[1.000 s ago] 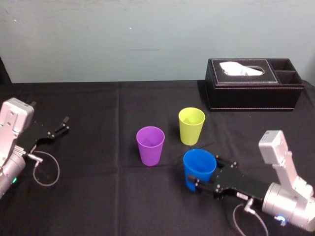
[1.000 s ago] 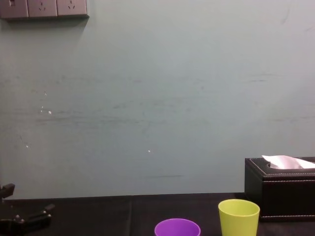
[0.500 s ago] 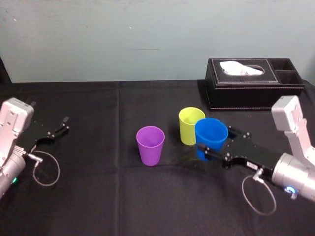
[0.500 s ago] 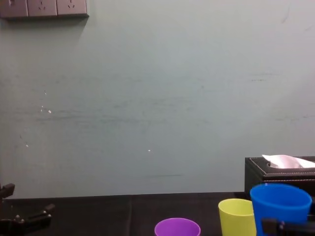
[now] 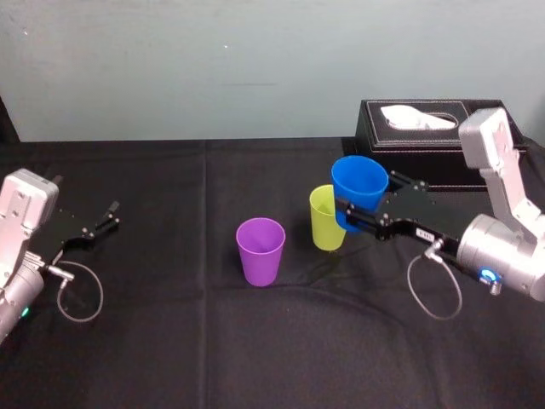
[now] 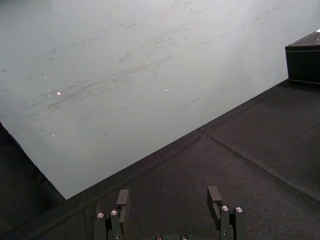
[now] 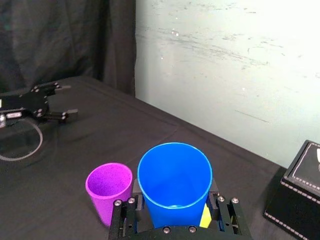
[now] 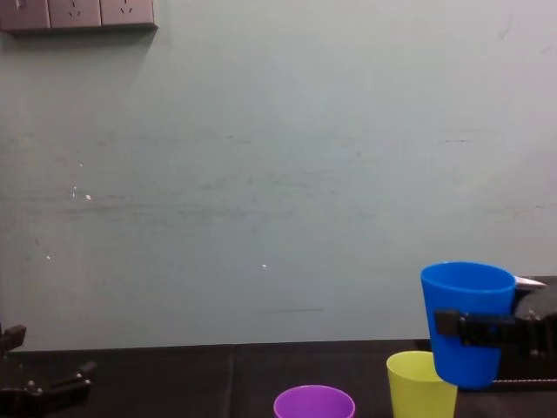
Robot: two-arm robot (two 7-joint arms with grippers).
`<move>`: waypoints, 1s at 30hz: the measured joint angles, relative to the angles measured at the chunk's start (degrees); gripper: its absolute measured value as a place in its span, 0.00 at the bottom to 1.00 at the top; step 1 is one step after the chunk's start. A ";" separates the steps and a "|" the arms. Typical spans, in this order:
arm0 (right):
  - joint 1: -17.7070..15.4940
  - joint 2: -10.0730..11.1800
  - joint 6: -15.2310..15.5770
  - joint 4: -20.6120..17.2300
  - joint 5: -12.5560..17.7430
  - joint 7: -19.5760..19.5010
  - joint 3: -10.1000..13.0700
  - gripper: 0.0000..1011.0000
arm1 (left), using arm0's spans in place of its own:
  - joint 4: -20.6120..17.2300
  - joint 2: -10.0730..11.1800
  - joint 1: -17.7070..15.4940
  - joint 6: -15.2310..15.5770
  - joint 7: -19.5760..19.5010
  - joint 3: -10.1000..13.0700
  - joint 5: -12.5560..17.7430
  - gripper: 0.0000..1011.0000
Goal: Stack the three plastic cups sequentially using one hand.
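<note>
My right gripper [image 5: 364, 207] is shut on the blue cup [image 5: 358, 192], holding it upright in the air just above and slightly right of the yellow-green cup [image 5: 324, 220]. In the chest view the blue cup [image 8: 466, 320] hangs over the yellow-green cup [image 8: 420, 386], its base overlapping that rim. The purple cup [image 5: 260, 250] stands alone on the black cloth to the left. In the right wrist view the blue cup [image 7: 174, 182] sits between both fingers, with the purple cup [image 7: 108, 190] beside it and a sliver of yellow-green cup [image 7: 204, 217] behind. My left gripper [image 5: 109, 216] rests open at the far left.
A black tissue box [image 5: 434, 145] stands at the back right, close behind my right arm. A grey cable [image 5: 77, 294] loops on the cloth by the left arm. A pale wall bounds the table's far edge.
My right gripper has lifted the blue cup off the cloth and carried it back and up, from in front of the yellow-green cup to just above it. The left arm has not moved.
</note>
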 joint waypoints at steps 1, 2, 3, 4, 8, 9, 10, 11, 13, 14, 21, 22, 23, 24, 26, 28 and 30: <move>0.92 -0.38 0.44 0.61 0.10 -0.01 -0.14 0.72 | 0.00 0.00 0.00 0.00 0.00 0.00 0.00 1.00; 1.40 -0.57 0.68 0.97 0.17 -0.01 -0.24 0.72 | 0.00 0.00 0.00 0.00 0.00 0.00 0.00 1.00; 1.89 -0.77 0.93 1.33 0.26 -0.02 -0.37 0.72 | 0.00 0.00 0.00 0.00 0.00 0.00 0.00 1.00; 2.37 -0.95 1.18 1.66 0.32 -0.01 -0.50 0.72 | 0.00 0.00 0.00 0.00 0.00 0.00 0.00 1.00; 4.71 -1.90 2.13 3.78 0.32 -0.02 -1.34 0.72 | 0.00 0.00 0.00 0.00 0.00 0.00 0.00 1.00; 5.54 -2.27 2.42 4.66 0.30 -0.01 -1.71 0.72 | 0.00 0.00 0.00 0.00 0.00 0.00 0.00 1.00; 5.98 -2.48 2.54 5.19 0.27 0.01 -1.90 0.72 | 0.00 0.00 0.00 0.00 0.00 0.00 0.00 1.00; 6.72 -2.85 2.68 6.03 0.15 0.02 -2.24 0.72 | 0.00 0.00 0.00 0.00 0.00 0.00 0.00 1.00; 7.77 -3.37 2.69 7.21 -0.11 0.04 -2.77 0.72 | 0.00 0.00 0.00 0.00 0.00 0.00 0.00 1.00; 8.03 -3.50 2.70 7.53 -0.17 0.04 -2.91 0.72 | 0.00 0.00 0.00 0.00 0.00 0.00 0.00 1.00; 10.60 -5.00 2.75 10.58 -1.03 0.03 -4.07 0.72 | 0.00 0.00 0.00 0.00 0.00 0.00 0.00 1.00; 10.77 -5.09 2.75 10.81 -1.10 0.03 -4.15 0.72 | 0.00 0.00 0.00 0.00 0.00 0.00 0.00 1.00; 11.15 -5.33 2.76 11.33 -1.33 0.02 -4.33 0.72 | 0.00 0.00 0.00 0.00 0.00 0.00 0.00 1.00; 11.31 -5.45 2.76 11.56 -1.42 0.01 -4.42 0.72 | 0.00 0.00 0.00 0.00 0.00 0.00 0.00 1.00; 11.57 -5.65 2.79 11.97 -1.54 -0.01 -4.55 0.72 | 0.00 0.00 0.00 0.00 0.00 0.00 0.00 1.00; 11.86 -5.87 2.83 12.42 -1.72 -0.01 -4.68 0.72 | 0.00 0.00 0.00 0.00 0.00 0.00 0.00 1.00; 11.98 -5.98 2.87 12.63 -1.80 0.02 -4.75 0.72 | 0.00 0.00 0.00 0.00 0.00 0.00 0.00 1.00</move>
